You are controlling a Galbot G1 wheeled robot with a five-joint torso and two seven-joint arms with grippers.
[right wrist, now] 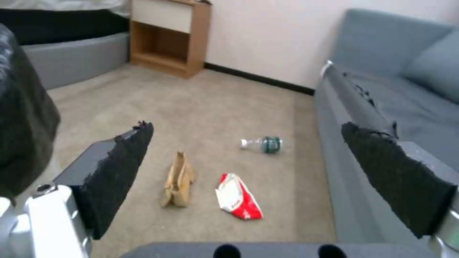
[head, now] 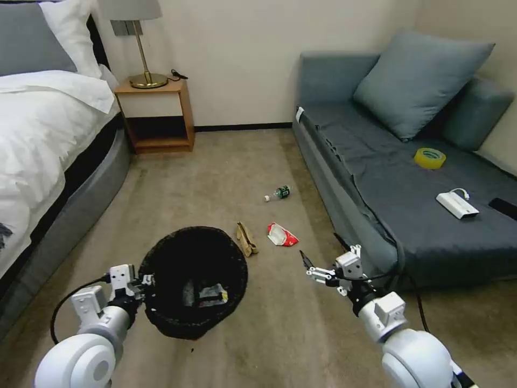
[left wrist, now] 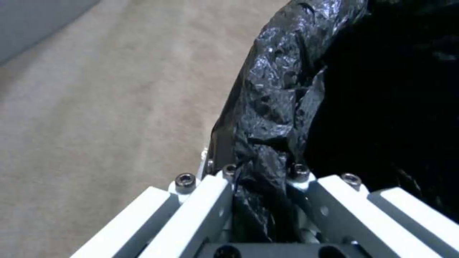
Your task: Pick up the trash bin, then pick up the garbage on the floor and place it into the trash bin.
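The trash bin [head: 188, 231], lined with a crinkled black bag, hangs tilted just above the carpet. My left gripper [head: 144, 283] is shut on its left rim; the left wrist view shows the fingers [left wrist: 210, 200] clamped on the bag's edge [left wrist: 277, 89]. A yellow-silver wrapper [head: 212, 293] lies inside the bin. On the floor beyond are crumpled tan paper [head: 246, 239] [right wrist: 178, 181], a red-and-white packet [head: 281, 235] [right wrist: 237, 197] and a small clear bottle [head: 279, 193] [right wrist: 262, 144]. My right gripper [head: 321, 252] [right wrist: 246, 126] is open and empty, above the carpet right of the packet.
A grey sofa [head: 409, 199] runs along the right, its front edge close to my right arm; a yellow tape roll [head: 430, 158] and a white box [head: 456, 205] lie on it. The bed [head: 32, 140] is at left and a wooden nightstand [head: 156, 116] stands at the back.
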